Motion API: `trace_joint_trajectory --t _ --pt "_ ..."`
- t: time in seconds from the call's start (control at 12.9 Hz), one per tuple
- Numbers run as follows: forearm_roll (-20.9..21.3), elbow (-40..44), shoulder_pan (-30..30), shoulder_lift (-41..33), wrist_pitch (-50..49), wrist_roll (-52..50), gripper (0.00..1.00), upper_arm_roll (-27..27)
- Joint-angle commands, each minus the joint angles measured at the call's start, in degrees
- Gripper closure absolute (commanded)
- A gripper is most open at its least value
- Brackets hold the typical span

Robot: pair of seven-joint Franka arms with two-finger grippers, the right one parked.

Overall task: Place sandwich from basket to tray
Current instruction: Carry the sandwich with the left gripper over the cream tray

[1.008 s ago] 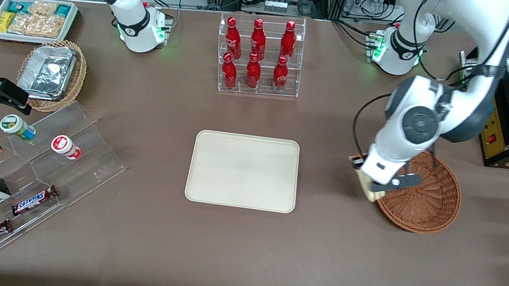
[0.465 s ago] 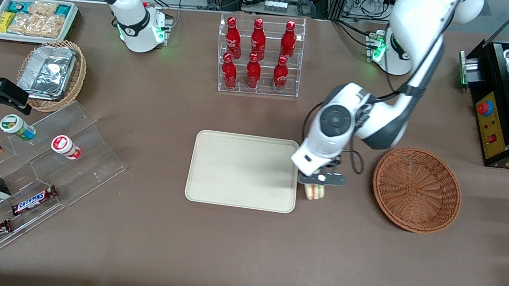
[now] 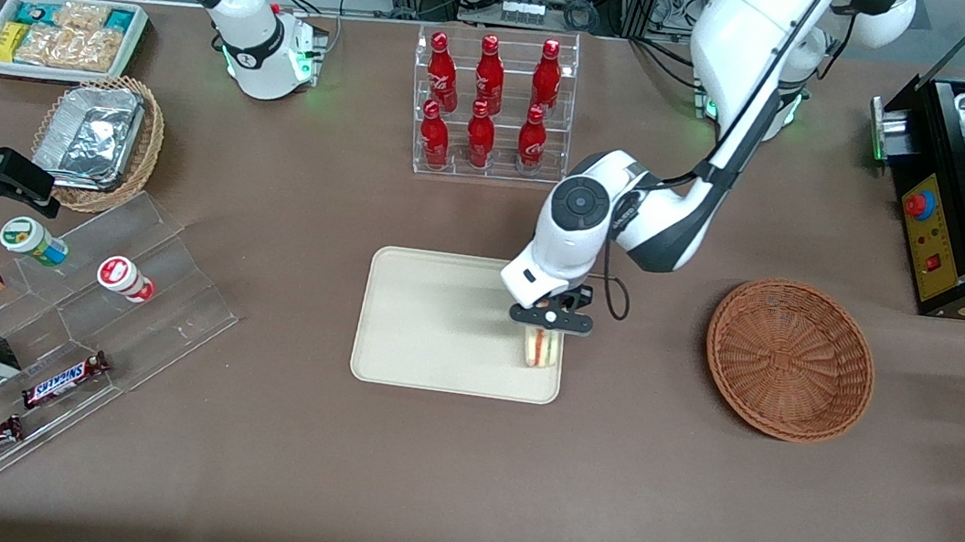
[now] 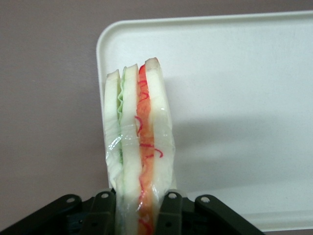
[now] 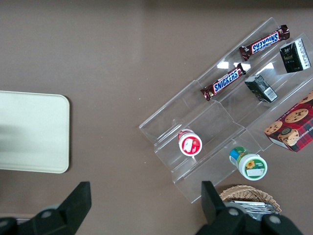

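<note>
**Sandwich over the corner of the tray**

My gripper (image 3: 546,327) is pinching the sandwich (image 3: 541,347) between its two fingers (image 4: 168,211). One finger presses on each outer slice of bread, so the red, orange and green layers stay squeezed together and do not slide apart. I hold it at one end, with the rest of it sticking out past my fingertips. That way the free end can reach the tray (image 3: 439,321) first.

The sandwich is in my grip, not lying down yet. It hangs just below my gripper, over the tray's corner that is nearest the basket (image 3: 790,359). From my wrist I see the tray's rounded corner (image 4: 110,36) right under the sandwich, so part of the bread is very close to the rim. I think it would be safer to go a bit more toward the middle of the tray before I let go, or it could tip over the edge.

The basket sits well apart from my gripper, toward my arm's end of the table, and looks empty. I think the job is nearly done.
</note>
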Motion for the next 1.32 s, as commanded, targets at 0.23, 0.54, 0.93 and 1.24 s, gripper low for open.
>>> trace_joint_trajectory --t 0.23,0.54,0.93,1.24 --pt "0.1 4.3 -2.6 3.8 0.0 2.6 0.73 0.6" --pt "0.3 5.1 -2.6 4.1 -0.2 5.1 0.67 0.6" --pt "0.1 5.1 -2.3 4.6 -0.1 5.1 0.62 0.7" --pt "-0.4 4.9 -2.3 4.9 -0.3 4.4 0.37 0.7"
